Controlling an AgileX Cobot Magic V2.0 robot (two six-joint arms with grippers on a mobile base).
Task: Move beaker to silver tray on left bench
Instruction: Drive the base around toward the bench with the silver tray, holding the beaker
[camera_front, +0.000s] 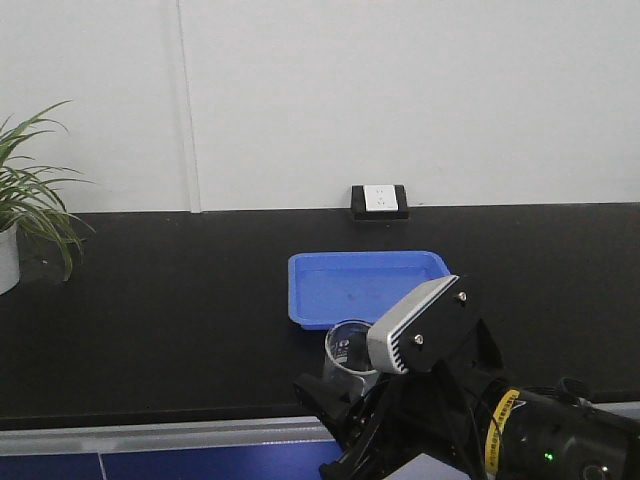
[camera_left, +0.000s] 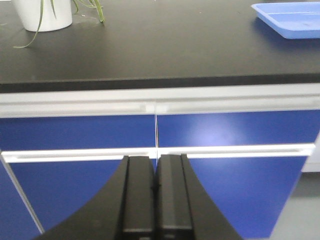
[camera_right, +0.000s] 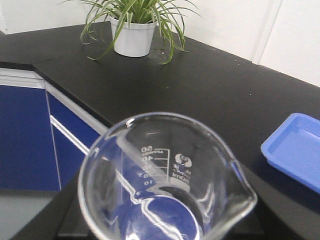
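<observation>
My right gripper is shut on the beaker, a small clear glass one with a spout and printed scale. It holds the beaker upright in the air just off the front edge of the long black bench. The right wrist view is filled by the beaker, empty, with dark fingers showing at both lower sides. My left gripper is shut on nothing, low down and facing the blue cabinet doors. The silver tray is out of view.
A blue plastic tray lies on the bench just beyond the beaker. A potted plant stands at the far left end. A wall socket sits at the back. In the right wrist view the black worktop turns a corner.
</observation>
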